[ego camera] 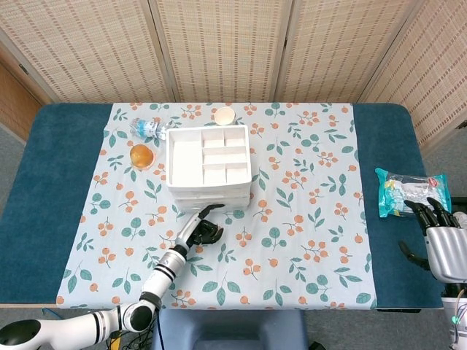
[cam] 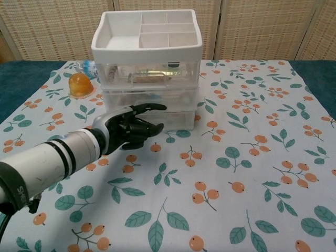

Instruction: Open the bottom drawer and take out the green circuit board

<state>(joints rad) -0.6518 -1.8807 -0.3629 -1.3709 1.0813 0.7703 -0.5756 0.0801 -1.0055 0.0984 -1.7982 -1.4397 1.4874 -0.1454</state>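
reaching toward the front of the white drawer unit [cam: 148, 79], the left hand [cam: 127, 129] is hovering low over the patterned cloth [ego camera: 306, 211] with its fingers [cam: 149, 108] curled partway and its thumb side lifted, the uppermost fingertip lying at the face of the bottom drawer [cam: 173, 119]; whether it is actually hooking the drawer front cannot be told, and nothing is showing in its grasp. the bottom drawer is looking closed or very nearly so, sitting flush under the two drawers above it, and the green circuit board is not clearly showing through the cloudy plastic, so its place inside cannot be told. the drawer unit is standing toward the far side of the worktop [ego camera: 44, 189], a little left of the middle, with its divided top tray open to the camera. an orange object in a clear cup [ego camera: 141, 156] is sitting just beside the unit's left side, a plastic bottle [ego camera: 148, 129] is lying near the unit's far left corner, and a small pale cup [ego camera: 225, 114] is standing just behind the unit toward the far edge. near the right edge of the worktop, a plastic-wrapped packet [ego camera: 405, 191] is lying on the blue surface, and the right hand [ego camera: 441, 240] is hovering close to it near the front right corner, fingers loosely spread and holding nothing, its fingertips just beside the packet.
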